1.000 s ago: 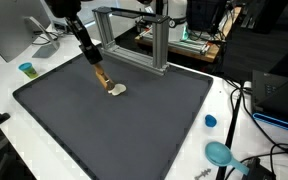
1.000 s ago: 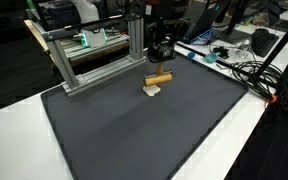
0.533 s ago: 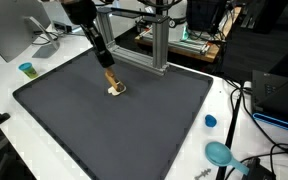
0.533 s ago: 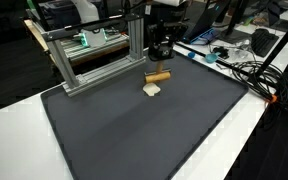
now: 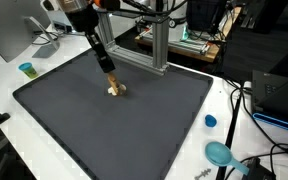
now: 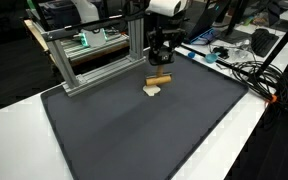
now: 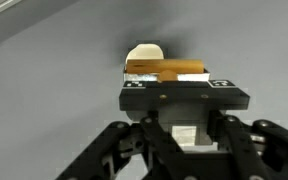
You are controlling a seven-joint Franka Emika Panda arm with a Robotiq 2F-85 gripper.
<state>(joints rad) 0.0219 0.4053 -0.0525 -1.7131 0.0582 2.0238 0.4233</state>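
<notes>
Both jaws of the claw [image 5: 106,66] are closed on the handle of a wooden roller [image 5: 110,79], which slants down from them toward the mat [image 5: 104,135]. In an exterior view the claw [image 6: 160,66] hangs right above the roller [image 6: 159,79], seen there as a short brown bar lying crosswise. In the wrist view the claw [image 7: 176,90] fills the lower half, and the roller [image 7: 168,70] lies across the picture just past its tips. Right against the roller's low end is a small white piece [image 5: 117,91], pale and rounded, resting on the mat. The piece [image 6: 152,90] shows just below the roller in an exterior view, and in the wrist view the piece [image 7: 144,52] peeks out from behind it. Roller and piece sit in the far part of the dark grey mat [image 6: 134,135], near a metal frame [image 5: 154,45] that stands along the mat's far edge; the frame [image 6: 94,55] shows in both exterior views. Well apart, on the white table [image 5: 4,95] around the mat, are a small teal cup [image 5: 26,69] beside a monitor [image 5: 6,30], a blue cap [image 5: 210,121], a teal scoop [image 5: 220,153], and a tangle of cables [image 6: 249,70].
</notes>
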